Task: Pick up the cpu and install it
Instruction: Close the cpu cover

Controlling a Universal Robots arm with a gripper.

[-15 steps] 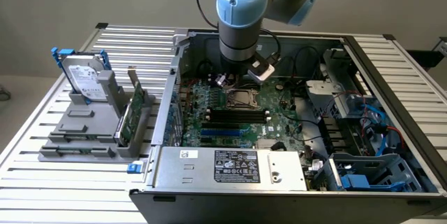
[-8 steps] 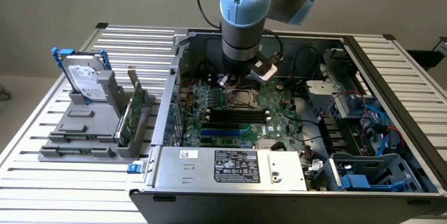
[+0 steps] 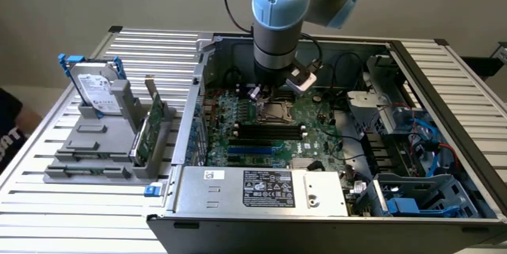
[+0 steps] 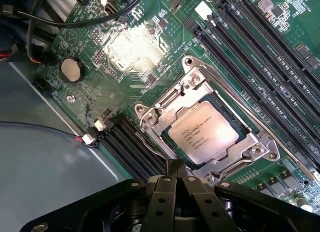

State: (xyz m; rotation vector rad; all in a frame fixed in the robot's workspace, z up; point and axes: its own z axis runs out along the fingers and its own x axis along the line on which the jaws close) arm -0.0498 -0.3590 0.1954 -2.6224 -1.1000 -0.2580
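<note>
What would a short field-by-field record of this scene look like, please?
setting: open computer case on a slatted table
cpu: lies flat inside the socket frame on the motherboard
gripper: shut, holding nothing, tips close to the socket frame's edge
hard drive: stands upright in a grey holder, outside the case, on the exterior view's left
</note>
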